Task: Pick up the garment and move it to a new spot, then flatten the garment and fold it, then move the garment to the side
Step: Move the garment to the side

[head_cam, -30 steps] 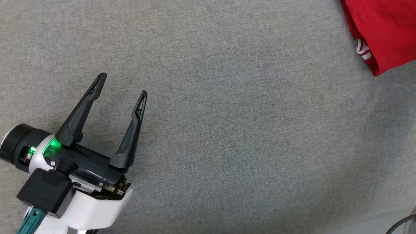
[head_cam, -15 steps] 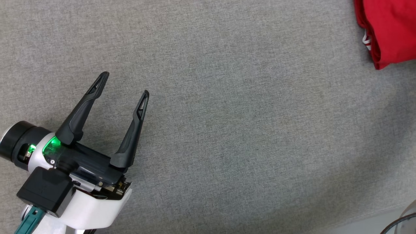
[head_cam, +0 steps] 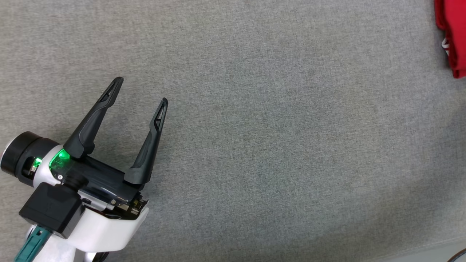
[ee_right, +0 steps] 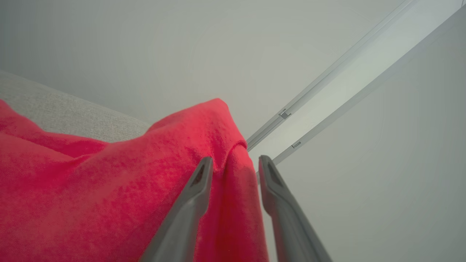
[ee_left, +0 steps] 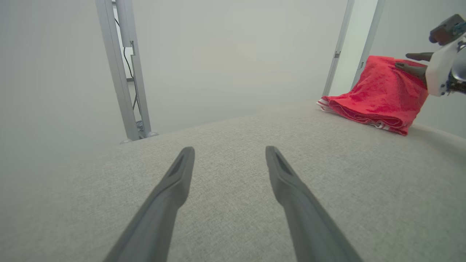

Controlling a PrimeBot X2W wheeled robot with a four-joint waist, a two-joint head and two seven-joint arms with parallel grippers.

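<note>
The garment (head_cam: 455,43) is red cloth with a white stripe, bunched at the head view's top right edge. In the left wrist view, the garment (ee_left: 375,91) lies folded at the far right of the grey surface. My right gripper (ee_left: 411,61) sits at its raised top edge. The right wrist view looks along that right gripper (ee_right: 236,162). Its fingers are parted, and a ridge of the garment (ee_right: 109,189) stands between them. My left gripper (head_cam: 141,91) hovers open over bare surface at the lower left, far from the cloth. Nothing is in the left gripper (ee_left: 229,151).
A grey fabric surface (head_cam: 255,145) spreads across the head view, and its front edge (head_cam: 429,253) shows at the bottom right. Beyond the surface's far side stand pale metal frame posts (ee_left: 123,72) and a plain wall.
In the head view the red garment has slid further right, and now just a strip shows at the edge. My left gripper has stayed open in nearly the same place.
</note>
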